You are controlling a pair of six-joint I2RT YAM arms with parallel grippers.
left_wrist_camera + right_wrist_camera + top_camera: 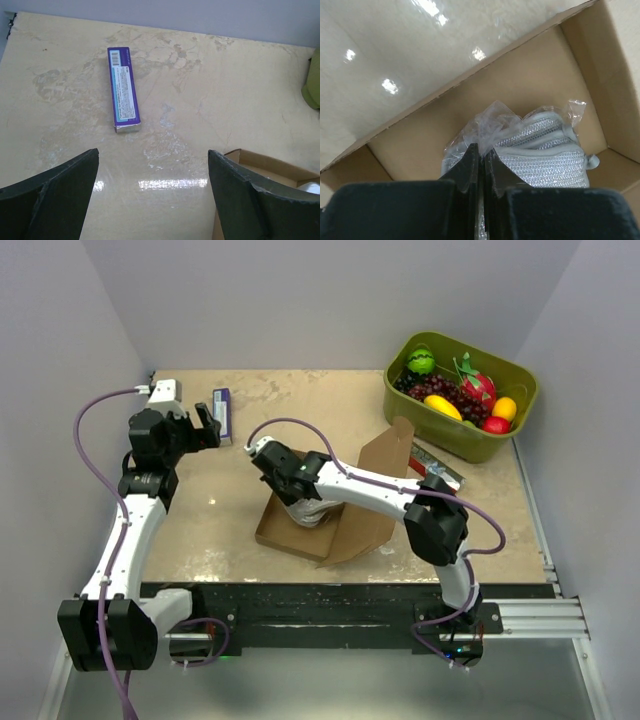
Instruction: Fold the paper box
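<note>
The paper box [277, 531] is brown cardboard lying open mid-table, with a tall flap [385, 465] standing up on its right side. Inside it rests a clear plastic bag [540, 145] holding a folded grey mesh item. My right gripper [481, 150] reaches down into the box [470, 110] and is shut on the crumpled top of that bag [312, 512]. My left gripper [152, 152] hangs open over bare table at the far left, empty, and a corner of the box [265, 162] shows beside its right finger. In the top view the left gripper [210, 425] is well apart from the box.
A purple carton [122, 90] lies flat on the table ahead of the left gripper, also seen as the purple carton [222, 412]. An olive-green bin [462, 425] of toy fruit stands at the back right. A flat silver packet [437, 466] lies behind the box's raised flap.
</note>
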